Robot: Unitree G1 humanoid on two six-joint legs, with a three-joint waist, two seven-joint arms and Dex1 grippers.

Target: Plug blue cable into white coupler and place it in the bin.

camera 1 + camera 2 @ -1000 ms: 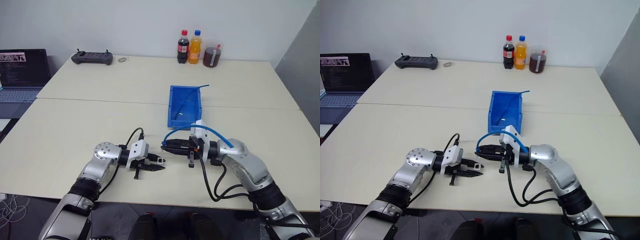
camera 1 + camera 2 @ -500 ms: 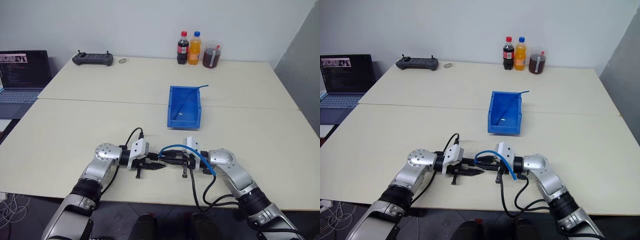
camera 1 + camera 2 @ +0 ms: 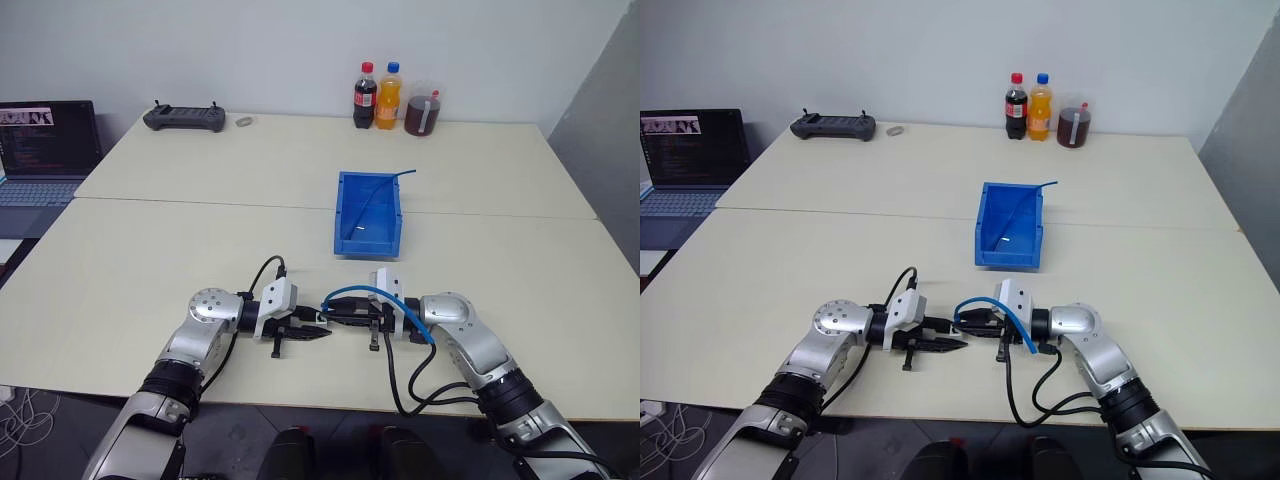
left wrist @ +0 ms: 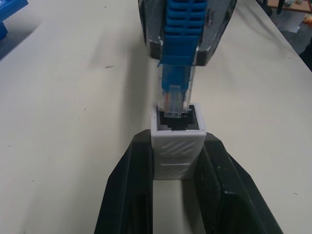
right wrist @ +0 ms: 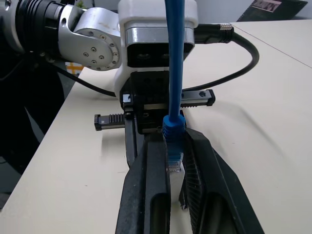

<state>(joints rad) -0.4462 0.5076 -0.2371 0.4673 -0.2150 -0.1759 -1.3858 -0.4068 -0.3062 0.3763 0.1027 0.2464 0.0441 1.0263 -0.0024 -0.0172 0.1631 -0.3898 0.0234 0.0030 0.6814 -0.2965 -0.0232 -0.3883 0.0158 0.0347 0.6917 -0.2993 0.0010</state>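
While my left gripper (image 4: 178, 195) clamps the white coupler (image 4: 178, 141) and my right gripper (image 5: 173, 168) pinches the blue cable (image 5: 174, 73) behind its plug, the plug tip sits at the socket mouth, not seated. Pushing home and the bin (image 3: 370, 215) remain.

Beige table (image 3: 200, 230) carries bin (image 3: 368, 212), bottles (image 3: 378, 96), perhaps a controller (image 3: 184, 117).

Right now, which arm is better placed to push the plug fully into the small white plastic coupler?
The right. Its tool grips the light-blue network cable behind its clear plug, whose tip sits at the white boxy coupler's opening. The left tool only holds that coupler.
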